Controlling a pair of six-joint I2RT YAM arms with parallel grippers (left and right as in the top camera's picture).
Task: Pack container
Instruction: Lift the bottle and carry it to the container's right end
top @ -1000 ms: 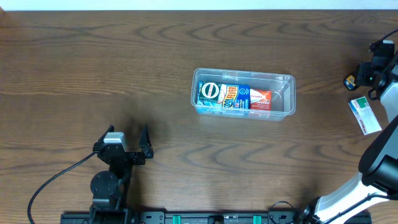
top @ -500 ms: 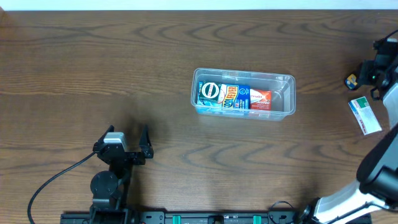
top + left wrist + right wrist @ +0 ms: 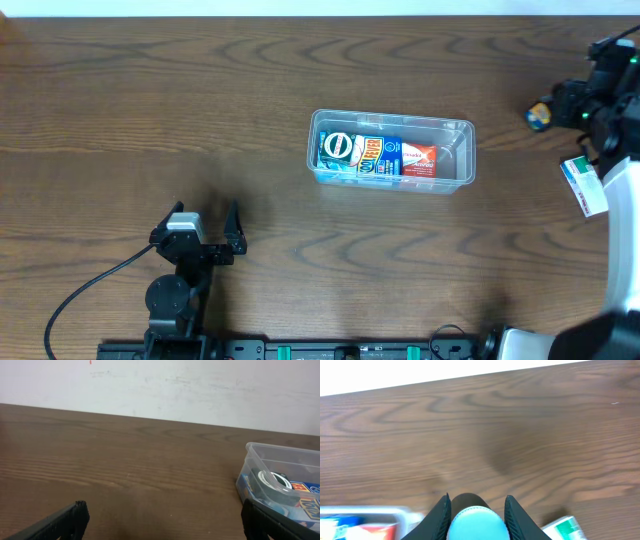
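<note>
Gripping a small round blue item [image 3: 540,116], the right hand [image 3: 475,510] has moved left from the frame's upper-right edge toward the container [image 3: 452,150] at the centre of the bench [image 3: 150,100], so a drop-in looks next, while the left hand [image 3: 206,215] rests wide open and empty at lower left.

Right wrist view: round blue-topped item [image 3: 475,522] clamped in right end effector [image 3: 477,505], lower part cut off at the 6 o'clock edge, can't ID it. container [image 3: 367,521] is just a sliver at 7 o'clock. white-green box [image 3: 565,529] clipped at 5 o'clock.
Overhead: the item is a blue-yellow speck at 2 o'clock, too small to tell. Box partly under right arm [image 3: 628,230], which runs off the 3 o'clock edge. Print on the container's contents [image 3: 375,155] unreadable.
Left wrist view: container cut at 4 o'clock, contents blurred through the plastic. left end effector [image 3: 164,512] fingers clipped at 6 o'clock.
</note>
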